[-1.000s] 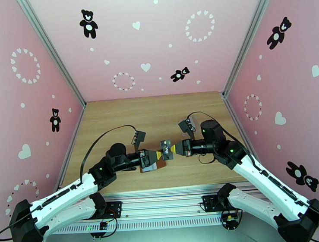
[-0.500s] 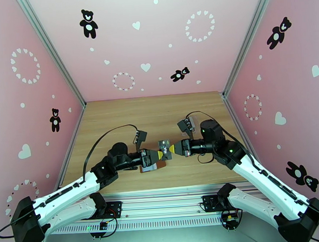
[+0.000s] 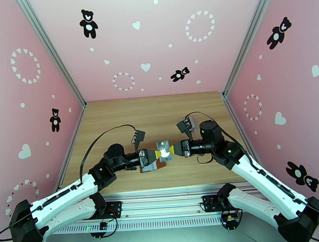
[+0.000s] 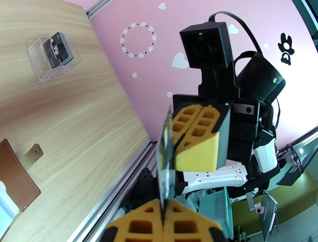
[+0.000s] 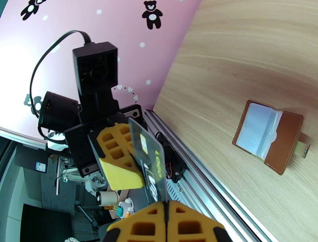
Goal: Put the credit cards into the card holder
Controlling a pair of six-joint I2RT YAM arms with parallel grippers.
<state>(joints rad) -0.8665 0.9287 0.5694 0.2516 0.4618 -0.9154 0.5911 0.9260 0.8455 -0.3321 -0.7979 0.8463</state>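
Left arm: reaches in from lower left, forearm low over the table (image 3: 159, 115); left gripper (image 3: 158, 154) at frame centre, pinched tight on one edge of the card (image 3: 164, 152)

Card: washed out by glare from above, markings unreadable

Holder (image 3: 161, 164): lies open just below centre, partly hidden under the left gripper

Right arm: mirrored from lower right; right gripper (image 3: 171, 150) closed on the card's opposite edge
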